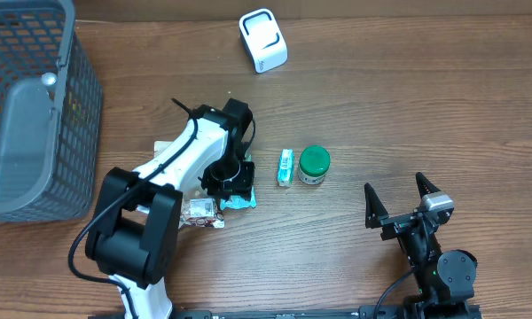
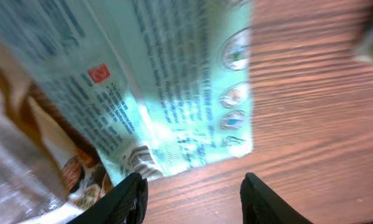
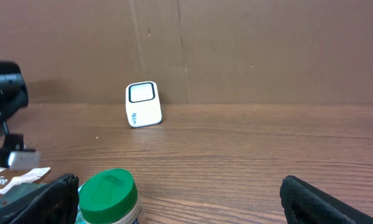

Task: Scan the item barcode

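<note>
The left gripper (image 2: pixel 191 186) of a two-armed robot hangs low over a pale teal printed plastic packet (image 2: pixel 174 81) that lies flat on the brown wooden table (image 1: pixel 381 97). Its black fingers (image 2: pixel 127 199) are parted, with only bare wood between their tips, and they pinch nothing. The packet's black-and-white barcode (image 2: pixel 143 160) faces up at one corner, just beside a fingertip. A crinkled brown-and-silver snack wrapper (image 1: pixel 202 213) touches the packet on its left side.

To the right of the packet, a small teal-and-white box (image 1: pixel 285 167) and a white jar with a green lid (image 1: pixel 314 165) sit just beside each other, near the packet but apart from it. The white block-shaped scanner with a dark-rimmed window (image 1: pixel 263 40) stands at the far side of the table, well apart from the packet. A grey wire-mesh basket (image 1: pixel 35 106) fills the far left corner.

At the near right, the right gripper (image 1: pixel 395 184) has its fingers spread wide and holds nothing. It points across the table toward the jar and the scanner.
</note>
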Robot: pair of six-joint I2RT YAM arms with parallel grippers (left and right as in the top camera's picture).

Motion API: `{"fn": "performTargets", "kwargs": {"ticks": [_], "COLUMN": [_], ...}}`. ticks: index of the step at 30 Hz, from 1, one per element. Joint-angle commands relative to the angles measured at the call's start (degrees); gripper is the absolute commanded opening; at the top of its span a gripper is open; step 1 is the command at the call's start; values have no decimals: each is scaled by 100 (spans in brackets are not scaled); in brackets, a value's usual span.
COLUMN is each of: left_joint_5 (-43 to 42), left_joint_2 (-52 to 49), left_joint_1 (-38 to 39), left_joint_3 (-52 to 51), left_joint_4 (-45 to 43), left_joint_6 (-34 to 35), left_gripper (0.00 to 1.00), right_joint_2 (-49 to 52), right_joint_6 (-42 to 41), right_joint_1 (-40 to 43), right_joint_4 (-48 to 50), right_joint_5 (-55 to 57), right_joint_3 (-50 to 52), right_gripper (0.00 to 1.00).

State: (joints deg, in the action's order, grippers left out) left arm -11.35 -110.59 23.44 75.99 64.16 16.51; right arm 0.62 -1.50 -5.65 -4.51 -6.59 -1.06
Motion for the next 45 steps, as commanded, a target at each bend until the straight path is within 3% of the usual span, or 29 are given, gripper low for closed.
{"fn": "performTargets", "kwargs": {"ticks": [1,5,9,17,32,40,45], "left_joint_5": [4,352,691,1180,1115,748,752], "left_joint_2": [450,442,407,251,-866,-157,824], "left_joint_1": [37,37,57,101,514,693,616], "left_joint_3": [330,310,219,87,85,273,516], "left_joint_4": [15,-4,-262,-728,-955,-1001,-929], "left_joint_6": [-68,170,369,782,793,793,793], "left_gripper": [44,25,15,15,14,18,21], "right_joint_2": [-46,-46,-46,-46,-46,-46,-46], "right_joint_6": [7,7,7,7,7,7,7], "right_joint_1": [26,26,26,26,26,26,26], "right_joint_4": [26,26,26,26,26,26,26], "right_joint_5": [50,50,50,50,50,50,50], "right_joint_3": [61,61,61,61,61,61,61], "right_gripper": [100,100,100,100,100,100,100]}}
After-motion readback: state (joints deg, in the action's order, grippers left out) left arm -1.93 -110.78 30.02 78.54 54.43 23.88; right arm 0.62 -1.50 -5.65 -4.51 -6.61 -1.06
